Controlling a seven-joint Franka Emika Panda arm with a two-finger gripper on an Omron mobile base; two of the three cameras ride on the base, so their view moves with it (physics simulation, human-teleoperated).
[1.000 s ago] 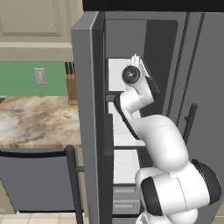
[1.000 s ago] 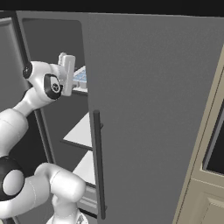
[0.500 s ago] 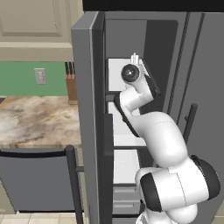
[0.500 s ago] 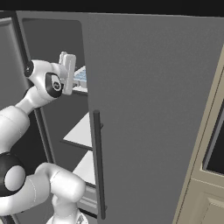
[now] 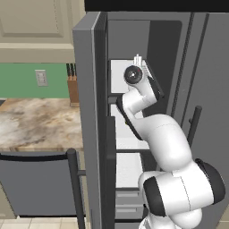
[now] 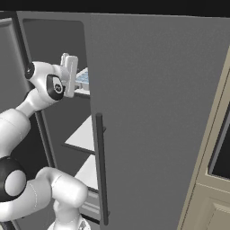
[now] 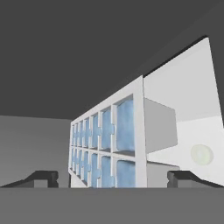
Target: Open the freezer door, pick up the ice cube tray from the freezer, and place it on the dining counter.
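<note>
End effector spread wide, straddling ice cube tray on freezer shelf; advance squarely, then clamp evenly.

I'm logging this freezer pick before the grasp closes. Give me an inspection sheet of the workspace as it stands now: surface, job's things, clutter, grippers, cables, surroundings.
Surface: white freezer shelf carrying the tray.
Job's things: freezer door swung open; ice cube tray lies on the shelf, its cells holding pale blue ice; dining counter nothing seen.
Clutter: small pale green round item on the shelf beside the tray.
Grippers: gripper open, one fingertip on each side of the tray's near end, not closed on it.
Cables: nothing seen.
Surroundings: wider plain grey door shut; marble counter with a knife block; dishwasher front below it.
</note>
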